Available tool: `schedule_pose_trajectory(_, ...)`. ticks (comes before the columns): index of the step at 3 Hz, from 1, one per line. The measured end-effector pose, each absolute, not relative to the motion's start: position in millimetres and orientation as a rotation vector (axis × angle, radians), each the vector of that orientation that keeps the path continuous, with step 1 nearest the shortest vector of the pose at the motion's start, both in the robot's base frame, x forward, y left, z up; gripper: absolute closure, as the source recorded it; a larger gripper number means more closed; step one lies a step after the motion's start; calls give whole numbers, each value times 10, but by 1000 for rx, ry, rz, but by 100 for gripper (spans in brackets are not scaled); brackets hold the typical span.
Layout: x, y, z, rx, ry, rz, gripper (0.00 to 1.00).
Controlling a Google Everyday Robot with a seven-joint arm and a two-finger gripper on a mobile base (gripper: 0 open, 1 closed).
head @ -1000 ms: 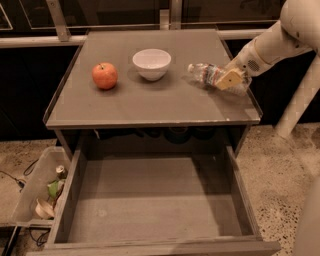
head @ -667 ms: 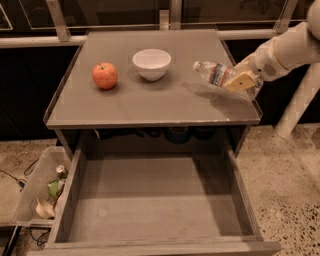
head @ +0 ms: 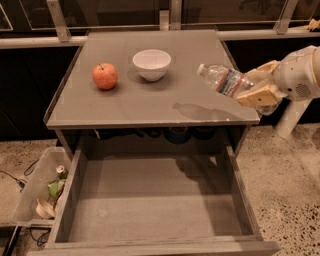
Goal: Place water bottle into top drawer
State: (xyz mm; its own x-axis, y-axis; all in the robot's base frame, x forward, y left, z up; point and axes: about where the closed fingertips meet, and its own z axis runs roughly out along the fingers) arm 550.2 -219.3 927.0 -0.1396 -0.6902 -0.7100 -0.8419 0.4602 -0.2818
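While the tan fingers (head: 256, 96) of the gripper (head: 250, 86) are clamped on the lower half of the water bottle (head: 224, 80), the bottle hangs tilted in the air above the right edge of the bench (head: 125, 107). Its white cap (head: 201, 69) points up and to the left. A white bowl (head: 151, 64) and a red apple (head: 105, 76) stand farther left on the bench. Below, the top drawer (head: 150, 210) stands open, with a plastic bin (head: 30, 190) of trash just beside its left wall.

Speckled floor (head: 292, 175); grey table (head: 165, 102) — dark windows (head: 117, 12)
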Motion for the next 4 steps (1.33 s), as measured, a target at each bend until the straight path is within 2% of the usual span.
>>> schedule_pose_trajectory(2, 4652, -2076, 9039, -1332, 1803, 242, 100)
schedule_pose_trajectory(4, 4445, -1913, 7883, -1341, 1866, 440, 100)
